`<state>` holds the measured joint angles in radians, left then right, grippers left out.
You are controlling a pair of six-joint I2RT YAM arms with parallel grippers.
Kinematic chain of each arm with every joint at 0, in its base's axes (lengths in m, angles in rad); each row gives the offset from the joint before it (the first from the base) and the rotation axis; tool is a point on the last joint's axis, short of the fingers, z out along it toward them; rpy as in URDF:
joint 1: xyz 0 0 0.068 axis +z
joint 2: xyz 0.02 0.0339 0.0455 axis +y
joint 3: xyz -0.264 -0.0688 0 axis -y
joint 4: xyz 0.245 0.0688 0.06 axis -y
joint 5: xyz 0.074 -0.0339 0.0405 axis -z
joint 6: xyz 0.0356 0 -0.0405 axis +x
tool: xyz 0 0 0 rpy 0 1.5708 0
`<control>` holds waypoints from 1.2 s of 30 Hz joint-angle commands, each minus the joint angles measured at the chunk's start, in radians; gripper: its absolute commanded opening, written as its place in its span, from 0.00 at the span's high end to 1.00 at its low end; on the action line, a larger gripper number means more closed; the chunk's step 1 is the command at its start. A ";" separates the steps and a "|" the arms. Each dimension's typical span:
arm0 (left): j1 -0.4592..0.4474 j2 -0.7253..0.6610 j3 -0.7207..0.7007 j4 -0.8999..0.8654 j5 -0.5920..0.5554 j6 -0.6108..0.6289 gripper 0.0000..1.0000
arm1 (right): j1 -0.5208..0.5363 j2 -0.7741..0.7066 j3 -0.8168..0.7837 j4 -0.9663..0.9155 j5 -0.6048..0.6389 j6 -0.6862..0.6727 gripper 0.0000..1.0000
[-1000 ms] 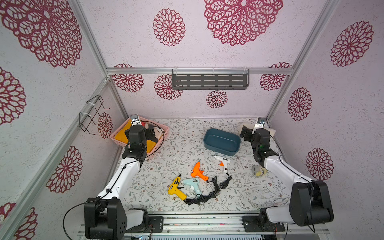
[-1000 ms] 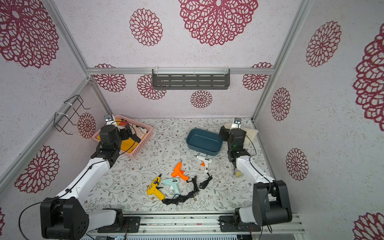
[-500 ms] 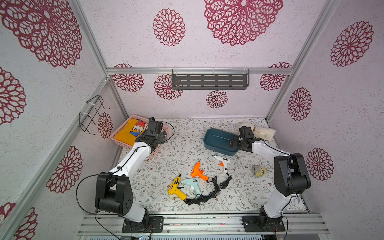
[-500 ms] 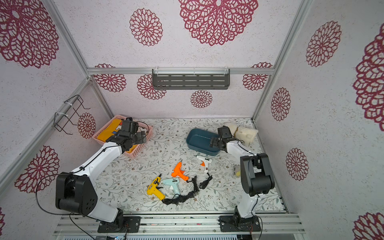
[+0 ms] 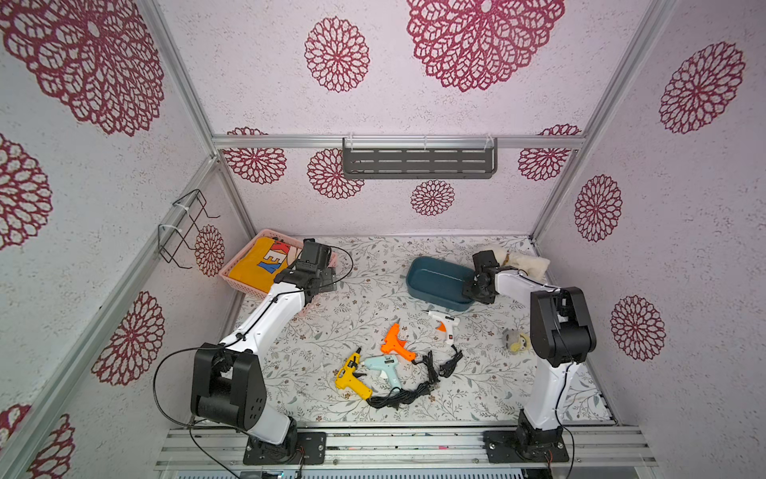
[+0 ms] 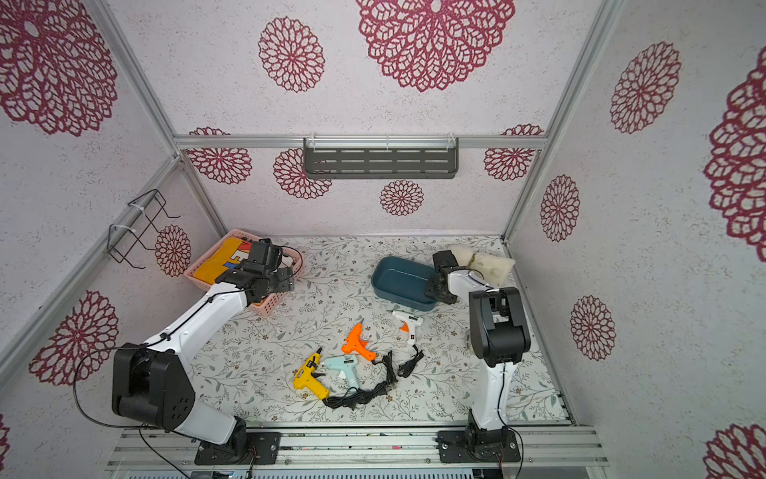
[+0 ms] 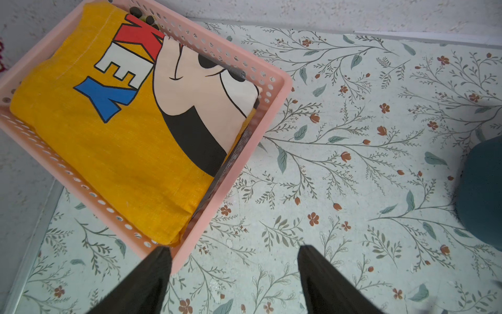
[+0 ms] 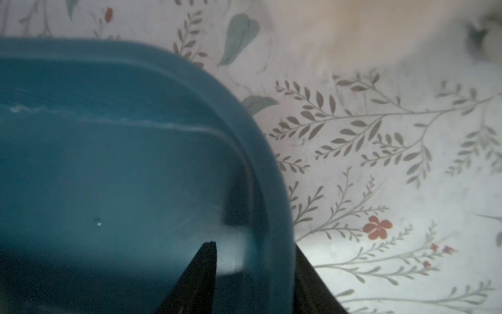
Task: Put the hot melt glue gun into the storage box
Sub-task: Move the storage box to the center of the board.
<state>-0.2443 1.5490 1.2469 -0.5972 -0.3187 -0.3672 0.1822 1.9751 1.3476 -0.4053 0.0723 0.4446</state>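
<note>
Several hot melt glue guns lie on the floral mat in both top views: white (image 5: pixel 442 322), orange (image 5: pixel 396 342), light blue (image 5: pixel 383 365) and yellow (image 5: pixel 351 375), their black cords (image 5: pixel 408 392) tangled. The dark teal storage box (image 5: pixel 431 296) (image 6: pixel 398 295) stands behind them with nothing in it. My right gripper (image 5: pixel 472 286) (image 8: pixel 255 244) is closing on the box's right wall (image 8: pixel 255 136), one finger inside and one outside. My left gripper (image 5: pixel 321 280) (image 7: pixel 233 247) hangs open over bare mat beside the pink basket's corner, holding nothing. The box's edge (image 7: pixel 480 190) shows in the left wrist view.
A pink lattice basket (image 5: pixel 244 286) (image 7: pixel 274 108) holding a folded yellow cloth (image 5: pixel 259 265) sits at the back left. A cream plush (image 5: pixel 526 263) lies behind the right arm, a small grey toy (image 5: pixel 516 342) near its base. A grey shelf (image 5: pixel 418 161) hangs on the back wall.
Both arms unfolded and reached inward. The right gripper came to the storage box and began closing around its wall. The left gripper swung past the basket and its jaws narrowed slightly.
</note>
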 commanded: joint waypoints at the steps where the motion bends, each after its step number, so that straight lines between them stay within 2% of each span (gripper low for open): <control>1: -0.005 -0.008 0.028 -0.032 0.001 0.001 0.22 | 0.001 -0.004 0.062 -0.045 -0.013 -0.007 0.74; 7: -0.007 -0.007 0.038 -0.046 -0.001 -0.001 0.25 | 0.061 0.064 0.180 -0.110 -0.036 -0.096 1.00; 16: -0.012 -0.001 0.061 -0.083 0.008 -0.027 0.28 | 0.175 0.163 0.351 -0.188 -0.116 -0.183 1.00; 26: -0.065 -0.051 0.025 -0.186 0.012 -0.099 0.28 | 0.239 0.182 0.403 -0.211 -0.186 -0.164 1.00; 27: -0.075 -0.057 0.021 -0.202 0.012 -0.112 0.27 | 0.239 0.174 0.401 -0.210 -0.185 -0.158 0.94; 28: -0.086 -0.062 0.018 -0.217 0.013 -0.123 0.27 | 0.239 0.164 0.401 -0.210 -0.174 -0.154 0.81; 31: -0.123 -0.084 0.013 -0.304 0.006 -0.183 0.26 | 0.234 0.114 0.408 -0.208 -0.136 -0.142 0.54; 33: -0.150 -0.111 0.002 -0.370 0.026 -0.255 0.25 | 0.228 0.065 0.410 -0.208 -0.103 -0.130 0.46; 36: -0.216 -0.154 -0.020 -0.487 0.049 -0.390 0.25 | 0.215 -0.005 0.408 -0.224 -0.051 -0.119 0.41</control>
<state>-0.4095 1.4433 1.2514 -0.9249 -0.2970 -0.6014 0.4160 2.1109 1.7229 -0.6106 -0.0456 0.3080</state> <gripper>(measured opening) 0.748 0.583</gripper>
